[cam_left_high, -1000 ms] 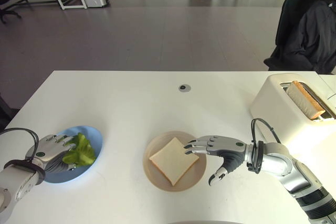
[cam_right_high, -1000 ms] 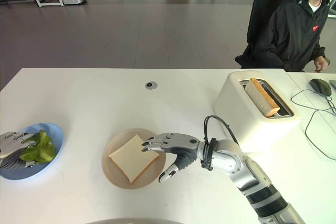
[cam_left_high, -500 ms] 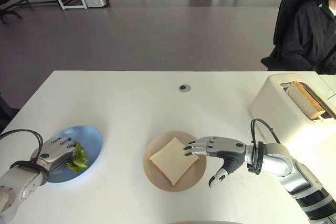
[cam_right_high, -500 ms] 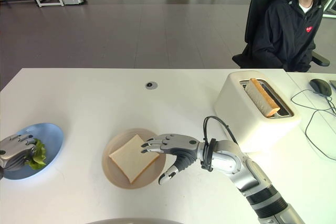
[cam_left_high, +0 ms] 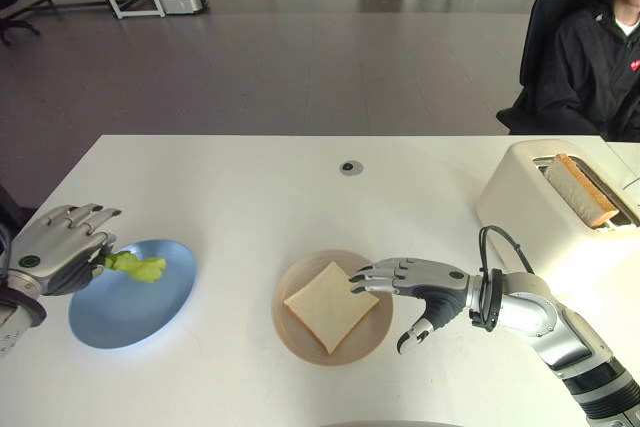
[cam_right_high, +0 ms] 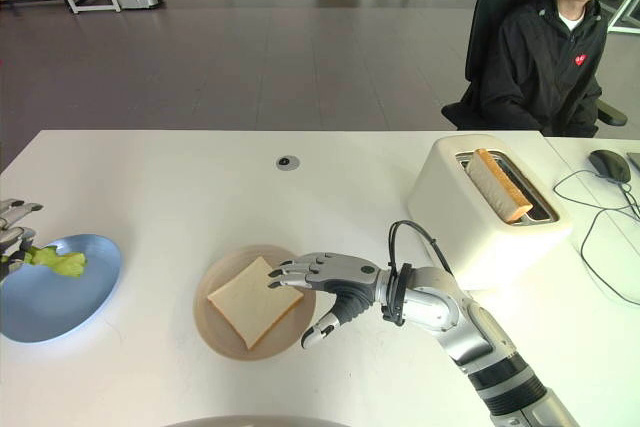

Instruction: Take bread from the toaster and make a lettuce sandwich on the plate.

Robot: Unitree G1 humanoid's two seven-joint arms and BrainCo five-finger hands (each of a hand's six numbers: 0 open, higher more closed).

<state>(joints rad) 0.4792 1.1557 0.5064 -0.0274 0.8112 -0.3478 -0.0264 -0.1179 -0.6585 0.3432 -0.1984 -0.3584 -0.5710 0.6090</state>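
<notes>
A slice of white bread (cam_left_high: 330, 305) lies on the beige plate (cam_left_high: 293, 332) at the table's front middle. My right hand (cam_left_high: 412, 287) hovers at the plate's right rim, fingers spread over the slice's corner, holding nothing. My left hand (cam_left_high: 55, 250) is raised above the left rim of the blue plate (cam_left_high: 125, 309), shut on a green lettuce leaf (cam_left_high: 135, 266) that hangs over the plate. A second slice (cam_left_high: 580, 190) stands in the slot of the white toaster (cam_left_high: 530, 209) at the right.
A small round grommet (cam_left_high: 351, 167) sits in the tabletop at the back middle. A mouse (cam_right_high: 609, 165) and cables (cam_right_high: 600, 237) lie right of the toaster. A person sits in a chair behind the table's right end.
My left hand closed on the lettuce in the blue plate and lifted it up and to the left. The right hand stayed almost still by the beige plate.
</notes>
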